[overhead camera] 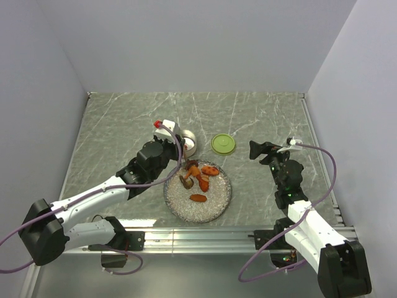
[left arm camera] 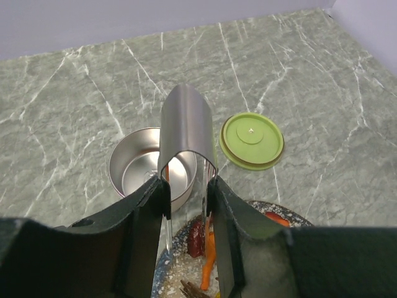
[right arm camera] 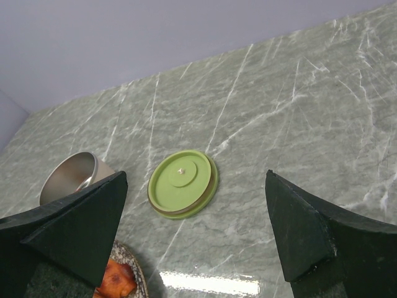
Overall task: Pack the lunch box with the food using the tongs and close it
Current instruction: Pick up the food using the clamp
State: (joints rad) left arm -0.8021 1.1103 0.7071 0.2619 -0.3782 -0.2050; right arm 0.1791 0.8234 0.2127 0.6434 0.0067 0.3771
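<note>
My left gripper (left arm camera: 188, 194) is shut on the tongs (left arm camera: 186, 127); their bent steel end rises above the fingers and their two thin arms (overhead camera: 182, 160) reach down over the speckled plate (overhead camera: 197, 211). The tong tips stand apart beside a dark red piece (left arm camera: 196, 236) and an orange strip (left arm camera: 209, 264) of the food (overhead camera: 201, 177). The steel lunch box (overhead camera: 189, 143) (left arm camera: 139, 167) stands open just behind the plate. Its green lid (overhead camera: 223, 144) (right arm camera: 183, 183) lies flat to its right. My right gripper (overhead camera: 257, 149) (right arm camera: 195, 180) hangs open and empty, right of the lid.
Grey walls close the marble table on the left, back and right. A metal rail (overhead camera: 205, 236) runs along the near edge by the arm bases. The plate's near rim lies close to that rail.
</note>
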